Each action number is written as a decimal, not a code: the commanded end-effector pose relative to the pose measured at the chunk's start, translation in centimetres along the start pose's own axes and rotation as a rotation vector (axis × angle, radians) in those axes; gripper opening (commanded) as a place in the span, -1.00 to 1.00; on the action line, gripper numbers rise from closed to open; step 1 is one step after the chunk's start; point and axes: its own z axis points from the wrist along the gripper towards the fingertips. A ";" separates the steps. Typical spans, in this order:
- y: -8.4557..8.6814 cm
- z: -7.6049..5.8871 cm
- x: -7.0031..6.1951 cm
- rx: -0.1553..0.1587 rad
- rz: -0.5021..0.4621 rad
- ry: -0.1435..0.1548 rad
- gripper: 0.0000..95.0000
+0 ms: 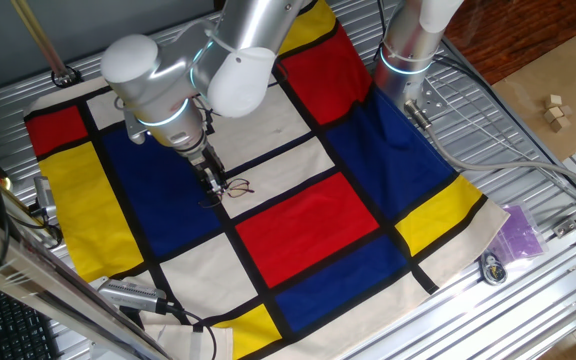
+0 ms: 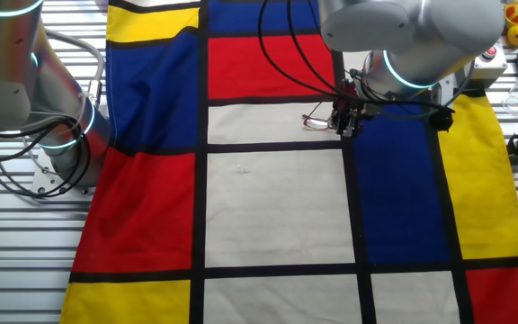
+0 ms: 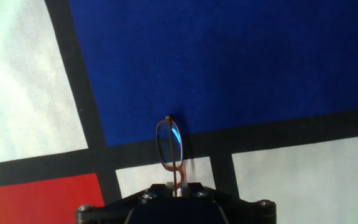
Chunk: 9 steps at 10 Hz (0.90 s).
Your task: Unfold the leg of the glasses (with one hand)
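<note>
So we've got the hand (image 1: 211,184) down low over the checkered cloth (image 1: 298,225) on the desk, right at the black line where the blue and white squares meet. The glasses (image 1: 237,188) sit there too, and in the hand view one lens (image 3: 169,144) pokes out from between the fingers with its oval face showing, so we'd say the hand is clamped on the glasses' frame. We reckon pinching the thin wire there is meant to pin the frame so a leg can swing out. Which leg is folded, we can't tell; too small.
</note>
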 end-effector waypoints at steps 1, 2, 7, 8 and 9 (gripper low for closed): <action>0.0 0.0 0.0 -0.002 0.001 -0.001 -0.60; 0.0 0.0 0.0 -0.002 0.001 -0.001 -0.60; 0.0 0.3 -0.2 -0.001 0.000 -0.005 -0.60; 0.0 0.3 -0.2 -0.001 0.000 -0.006 -0.60; 0.0 0.3 -0.2 -0.001 -0.001 -0.006 -1.00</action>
